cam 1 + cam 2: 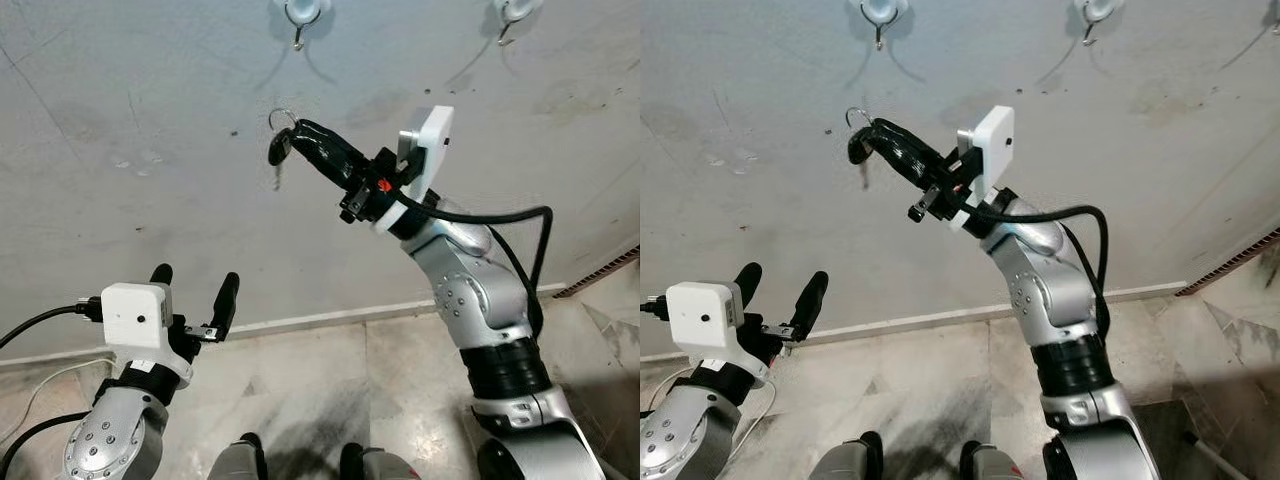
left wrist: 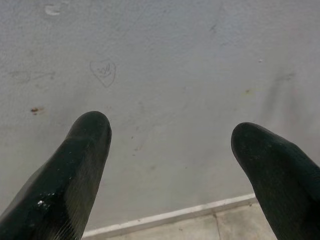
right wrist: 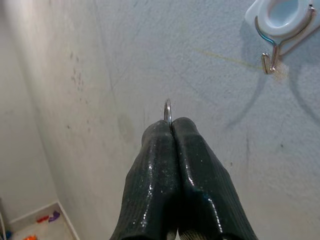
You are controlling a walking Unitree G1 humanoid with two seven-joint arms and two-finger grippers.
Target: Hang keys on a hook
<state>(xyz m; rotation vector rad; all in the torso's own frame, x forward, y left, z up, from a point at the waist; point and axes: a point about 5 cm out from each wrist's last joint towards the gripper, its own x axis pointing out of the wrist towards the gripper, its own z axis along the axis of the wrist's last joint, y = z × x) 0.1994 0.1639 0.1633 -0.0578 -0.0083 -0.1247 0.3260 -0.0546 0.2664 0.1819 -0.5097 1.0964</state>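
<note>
The right gripper (image 1: 293,140) is raised against the grey wall (image 1: 150,120), its two black fingers (image 3: 172,165) pressed tight together and pinching the keys (image 1: 279,150). The silver key ring (image 3: 167,110) pokes out just past the fingertips, and a dark key head hangs below them, close to the plaster. The keys sit below the nearest hook (image 1: 300,20), a white-backed metal hook near the wall's upper edge, and are clearly apart from it; the ring is not on it. A second hook (image 1: 512,15) of the same kind is fixed further along to the right.

Lower down on the left, the left gripper (image 1: 195,285) is held up near the bottom edge of the wall, fingers (image 2: 80,165) spread wide with nothing between them. Behind it runs the pale skirting (image 1: 320,320) where the wall meets the marbled floor (image 1: 320,390).
</note>
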